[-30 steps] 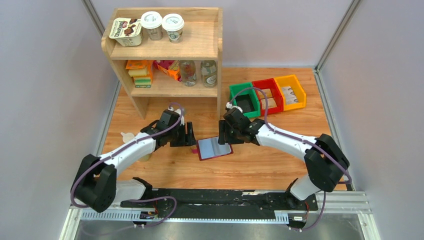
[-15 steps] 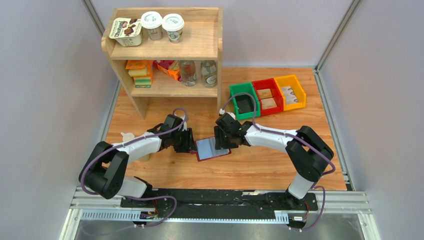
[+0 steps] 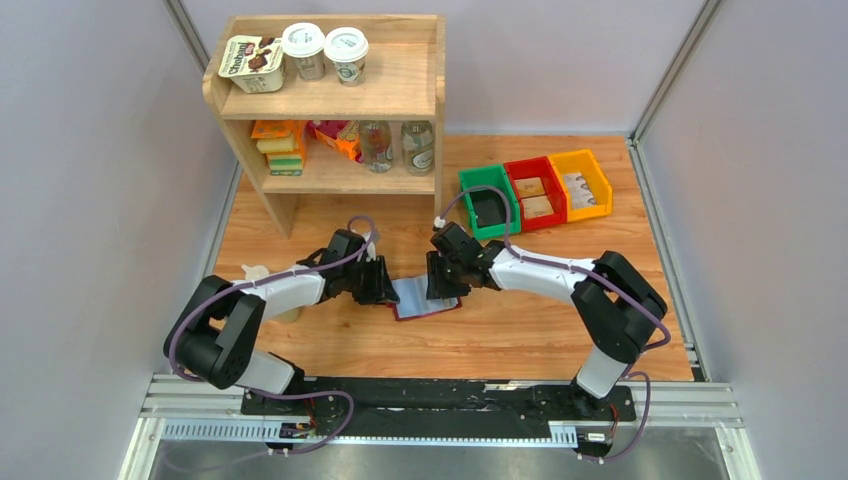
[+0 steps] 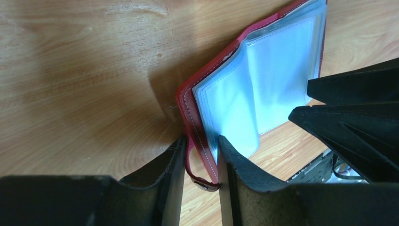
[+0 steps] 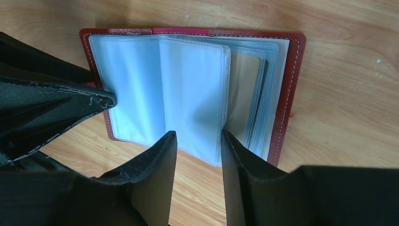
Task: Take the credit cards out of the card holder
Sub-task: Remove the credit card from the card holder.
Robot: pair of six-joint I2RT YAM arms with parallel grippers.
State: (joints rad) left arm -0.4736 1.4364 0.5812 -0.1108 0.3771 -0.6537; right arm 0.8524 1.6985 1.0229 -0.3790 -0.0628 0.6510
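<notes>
Card holder open flat on bench. Left gripper jaws pinching its red cover edge; right gripper jaws straddling a sleeve, grip unclear. Pin cover, peel sleeves singly, expose cards.

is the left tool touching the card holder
Touching: the left wrist view shows the left tool with its fingers pinching the card holder cover edge.

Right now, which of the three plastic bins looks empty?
The green plastic bin, leftmost of the three and nearest the wooden shelf. Its inside is dark and bare; the red bin and yellow bin each hold small items.
</notes>
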